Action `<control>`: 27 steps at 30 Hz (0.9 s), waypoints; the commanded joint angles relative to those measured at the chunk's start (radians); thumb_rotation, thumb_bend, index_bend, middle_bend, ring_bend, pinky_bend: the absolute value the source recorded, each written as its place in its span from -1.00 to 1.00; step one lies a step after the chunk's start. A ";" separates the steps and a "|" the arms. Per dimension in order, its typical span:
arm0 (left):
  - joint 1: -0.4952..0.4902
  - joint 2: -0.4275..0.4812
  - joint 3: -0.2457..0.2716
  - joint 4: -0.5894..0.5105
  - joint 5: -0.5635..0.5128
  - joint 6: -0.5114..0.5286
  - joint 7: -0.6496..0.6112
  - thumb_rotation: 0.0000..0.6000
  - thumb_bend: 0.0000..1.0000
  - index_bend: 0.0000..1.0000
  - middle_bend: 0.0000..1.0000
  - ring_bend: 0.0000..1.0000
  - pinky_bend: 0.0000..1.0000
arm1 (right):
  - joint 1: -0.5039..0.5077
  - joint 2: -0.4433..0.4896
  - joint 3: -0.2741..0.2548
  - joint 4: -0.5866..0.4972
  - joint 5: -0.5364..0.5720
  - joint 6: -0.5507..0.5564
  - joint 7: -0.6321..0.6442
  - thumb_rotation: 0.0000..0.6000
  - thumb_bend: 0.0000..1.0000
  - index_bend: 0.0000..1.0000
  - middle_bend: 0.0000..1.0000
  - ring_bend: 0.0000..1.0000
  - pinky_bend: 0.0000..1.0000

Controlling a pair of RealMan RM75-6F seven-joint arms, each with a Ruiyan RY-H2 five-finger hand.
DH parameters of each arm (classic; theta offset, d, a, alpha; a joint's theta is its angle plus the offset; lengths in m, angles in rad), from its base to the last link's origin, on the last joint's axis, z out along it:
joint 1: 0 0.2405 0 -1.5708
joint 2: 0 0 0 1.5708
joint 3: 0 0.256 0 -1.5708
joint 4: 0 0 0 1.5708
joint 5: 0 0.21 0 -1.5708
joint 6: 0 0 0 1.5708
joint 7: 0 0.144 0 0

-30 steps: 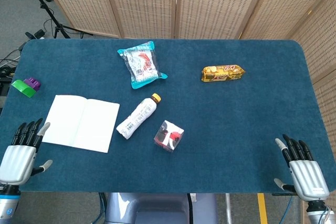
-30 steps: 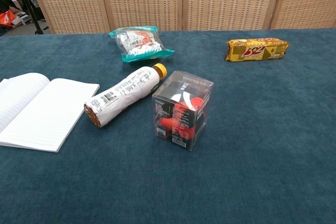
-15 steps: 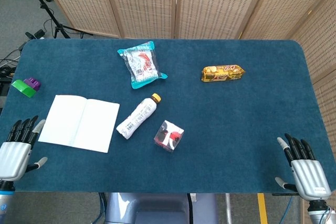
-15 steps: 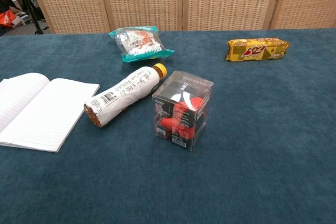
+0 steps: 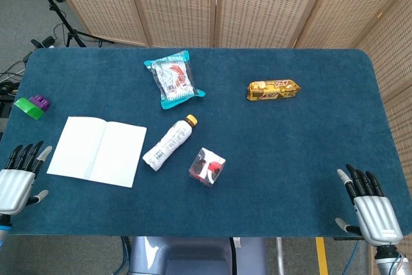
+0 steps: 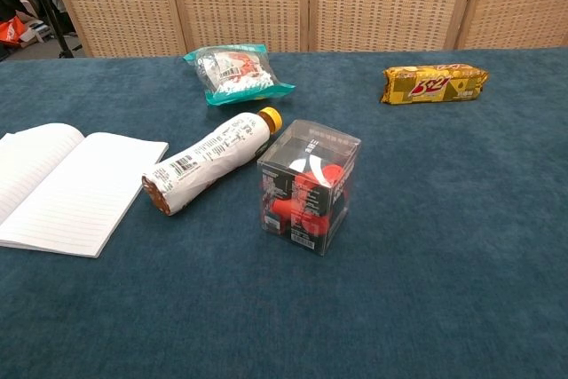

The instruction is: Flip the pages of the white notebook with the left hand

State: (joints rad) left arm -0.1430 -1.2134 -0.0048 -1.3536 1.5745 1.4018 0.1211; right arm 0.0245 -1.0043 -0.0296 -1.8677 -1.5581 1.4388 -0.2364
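My left hand (image 5: 16, 181) hovers at the desk's (image 5: 302, 140) 8 o'clock edge, fingers (image 5: 24, 156) spread and empty, just left of the white notebook (image 5: 98, 151) without touching it. The notebook lies open and flat. At its 3 o'clock rests a bottle (image 5: 168, 143) on its side, then a clear box (image 5: 206, 166). My right hand (image 5: 370, 207) sits at 4 o'clock, fingers apart, holding nothing.

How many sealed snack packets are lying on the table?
2. The teal packet lies at the far side, beyond the bottle; the yellow packet lies far right of centre. Nothing seems hidden.
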 commanded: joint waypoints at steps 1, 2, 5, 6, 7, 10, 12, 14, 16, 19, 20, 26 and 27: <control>-0.028 -0.057 0.008 0.096 0.011 -0.034 -0.036 1.00 -1.00 -1.00 -1.00 -1.00 -1.00 | 0.000 -0.003 0.002 0.003 -0.001 0.003 0.002 1.00 -1.00 -1.00 -1.00 -1.00 -1.00; -0.033 -0.071 0.010 0.121 0.014 -0.038 -0.044 1.00 -1.00 -1.00 -1.00 -1.00 -1.00 | 0.000 -0.005 0.003 0.006 -0.001 0.004 0.003 1.00 -1.00 -1.00 -1.00 -1.00 -1.00; -0.044 -0.107 0.011 0.180 0.016 -0.049 -0.071 1.00 -1.00 -1.00 -1.00 -1.00 -1.00 | 0.001 -0.007 0.004 0.009 0.001 0.003 0.004 1.00 -1.00 -1.00 -1.00 -1.00 -1.00; -0.048 -0.124 0.011 0.208 0.016 -0.054 -0.085 1.00 -1.00 -1.00 -1.00 -1.00 -1.00 | 0.001 -0.008 0.004 0.010 0.002 0.002 0.003 1.00 -1.00 -1.00 -1.00 -1.00 -1.00; -0.053 -0.140 0.008 0.231 0.014 -0.058 -0.096 1.00 -1.00 -1.00 -1.00 -1.00 -1.00 | 0.002 -0.009 0.004 0.011 0.002 0.001 0.002 1.00 -1.00 -1.00 -1.00 -1.00 -1.00; -0.059 -0.176 0.005 0.286 0.014 -0.054 -0.120 1.00 -1.00 -1.00 -1.00 -1.00 -1.00 | 0.002 -0.010 0.005 0.012 0.002 0.001 0.003 1.00 -1.00 -1.00 -1.00 -1.00 -1.00; -0.065 -0.199 0.004 0.323 0.013 -0.058 -0.135 1.00 -1.00 -1.00 -1.00 -1.00 -1.00 | 0.002 -0.010 0.005 0.013 0.003 0.001 0.004 1.00 -1.00 -1.00 -1.00 -1.00 -1.00; -0.069 -0.218 0.003 0.352 0.013 -0.060 -0.149 1.00 -1.00 -1.00 -1.00 -1.00 -1.00 | 0.003 -0.011 0.005 0.014 0.003 0.001 0.005 1.00 -1.00 -1.00 -1.00 -1.00 -1.00; -0.073 -0.235 0.003 0.378 0.010 -0.066 -0.160 1.00 -1.00 -1.00 -1.00 -1.00 -1.00 | 0.003 -0.012 0.006 0.015 0.003 0.002 0.007 1.00 -1.00 -1.00 -1.00 -1.00 -1.00; -0.081 -0.262 0.001 0.411 0.004 -0.075 -0.176 1.00 -1.00 -1.00 -1.00 -1.00 -1.00 | 0.002 -0.013 0.006 0.017 -0.001 0.005 0.009 1.00 -1.00 -1.00 -1.00 -1.00 -1.00; -0.083 -0.270 0.000 0.421 0.002 -0.076 -0.179 1.00 -1.00 -1.00 -1.00 -1.00 -1.00 | 0.002 -0.014 0.006 0.017 -0.001 0.005 0.009 1.00 -1.00 -1.00 -1.00 -1.00 -1.00; -0.093 -0.307 -0.005 0.468 -0.007 -0.078 -0.175 1.00 -1.00 -1.00 -1.00 -1.00 -1.00 | 0.002 -0.014 0.007 0.019 -0.001 0.007 0.012 1.00 -1.00 -1.00 -1.00 -1.00 -1.00; -0.094 -0.312 -0.007 0.473 -0.010 -0.076 -0.177 1.00 -1.00 -1.00 -1.00 -1.00 -1.00 | 0.002 -0.014 0.006 0.019 0.000 0.006 0.012 1.00 -1.00 -1.00 -1.00 -1.00 -1.00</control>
State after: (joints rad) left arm -0.2353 -1.5228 -0.0102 -0.8825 1.5667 1.3246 -0.0549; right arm 0.0266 -1.0178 -0.0234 -1.8489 -1.5583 1.4443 -0.2241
